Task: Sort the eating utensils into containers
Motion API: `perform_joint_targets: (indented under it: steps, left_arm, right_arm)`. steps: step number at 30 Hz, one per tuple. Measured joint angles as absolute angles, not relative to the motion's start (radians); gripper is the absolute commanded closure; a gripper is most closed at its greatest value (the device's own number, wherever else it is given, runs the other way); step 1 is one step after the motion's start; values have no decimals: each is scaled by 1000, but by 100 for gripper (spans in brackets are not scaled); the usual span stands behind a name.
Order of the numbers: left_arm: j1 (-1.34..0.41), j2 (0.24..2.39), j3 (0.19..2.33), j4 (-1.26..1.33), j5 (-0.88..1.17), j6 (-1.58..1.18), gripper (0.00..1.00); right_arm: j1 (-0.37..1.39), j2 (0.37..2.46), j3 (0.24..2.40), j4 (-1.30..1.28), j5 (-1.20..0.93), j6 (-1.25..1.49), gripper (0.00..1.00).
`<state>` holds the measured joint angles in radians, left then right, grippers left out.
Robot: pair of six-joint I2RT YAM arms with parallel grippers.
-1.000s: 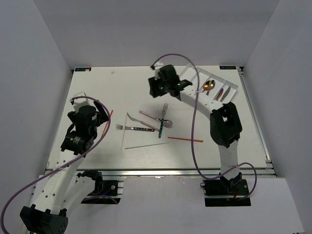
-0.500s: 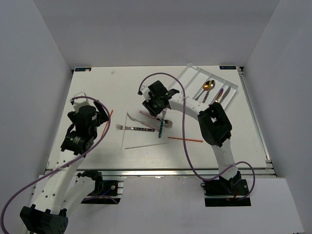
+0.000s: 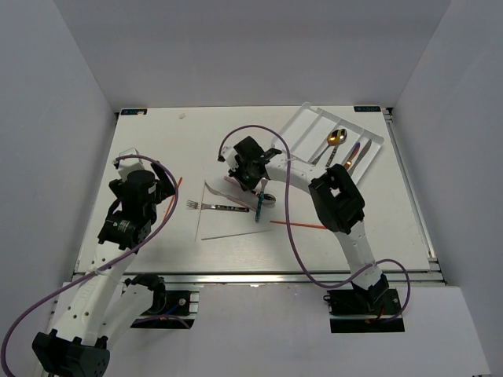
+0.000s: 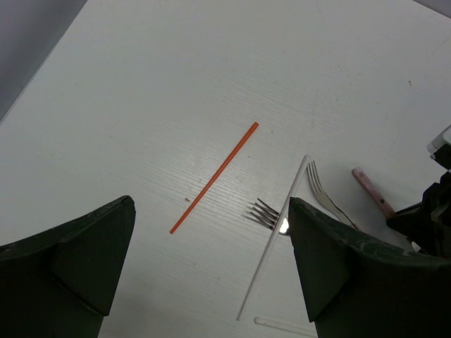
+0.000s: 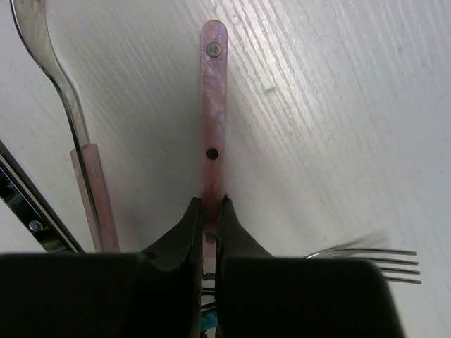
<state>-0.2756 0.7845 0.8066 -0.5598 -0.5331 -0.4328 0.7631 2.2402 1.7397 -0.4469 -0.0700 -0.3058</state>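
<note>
We have the right gripper low over the loose cutlery in the middle of the white table. Its two fingers are pinched tight across the narrow width of a slim, riveted pink-handled utensil. We judge that this crosswise hold suits a thin, flat handle and keeps the fingers off the silver fork just beside it. The utensil lies flat on the table, well apart from the white slotted plastic tray at the far right, where a gold spoon already rests. The left gripper hangs spread wide above a thin red chopstick, gripping nothing, probably kept aside to leave room.
</note>
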Motion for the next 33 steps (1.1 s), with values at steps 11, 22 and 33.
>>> perform_joint_targets:
  steps: [11, 22, 33]
  left_arm:
    - [-276, 791, 807, -560, -533, -430, 2]
    - [-276, 791, 807, -560, -533, -430, 2]
    - [-276, 791, 807, -560, -533, -430, 2]
  right_arm:
    - [767, 2177, 1579, -146, -148, -303, 100]
    - [760, 1967, 1388, 380, -273, -157, 100]
    - [656, 1909, 1148, 844, -332, 188, 100]
